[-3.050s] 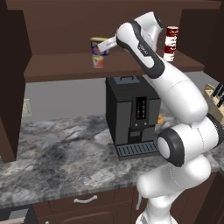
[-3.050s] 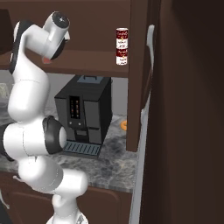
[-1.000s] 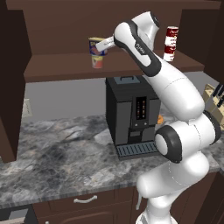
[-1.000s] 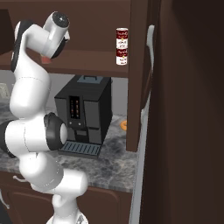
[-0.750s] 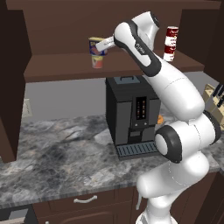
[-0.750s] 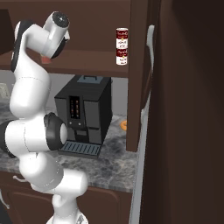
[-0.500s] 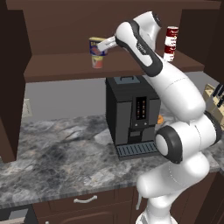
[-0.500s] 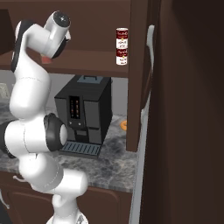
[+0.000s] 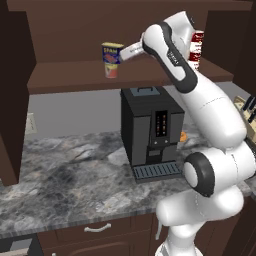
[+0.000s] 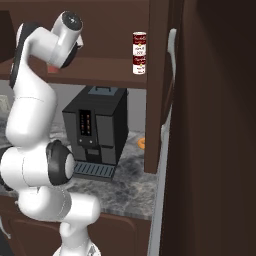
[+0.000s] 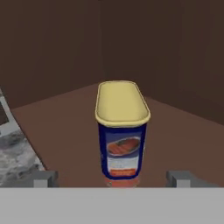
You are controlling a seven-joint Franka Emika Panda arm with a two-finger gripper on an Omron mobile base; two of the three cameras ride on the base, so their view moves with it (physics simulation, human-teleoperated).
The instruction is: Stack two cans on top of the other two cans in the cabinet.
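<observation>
On the cabinet shelf (image 9: 70, 80), the blue boxy tin (image 9: 111, 52) with a yellow top stands on the short red can (image 9: 112, 72). My gripper (image 9: 122, 54) is just right of the tin and is open. In the hand view the tin (image 11: 121, 131) stands between and beyond my spread fingertips (image 11: 44, 178), untouched, with a sliver of the red can (image 11: 119, 183) under it. At the shelf's right end a red-and-white soup can (image 10: 139, 42) stands on the second red-and-white can (image 10: 139, 65). In the left base view my arm partly hides this stack (image 9: 197, 49).
A black coffee machine (image 9: 150, 132) stands on the marble counter (image 9: 65, 180) under the shelf, with a small orange thing (image 10: 142, 142) beside it. The open cabinet door (image 10: 165, 100) hangs at the right. A knife block (image 9: 248, 107) is at the far right.
The arm has shifted only slightly. The blue tin stays on the short red can and the soup cans stay stacked.
</observation>
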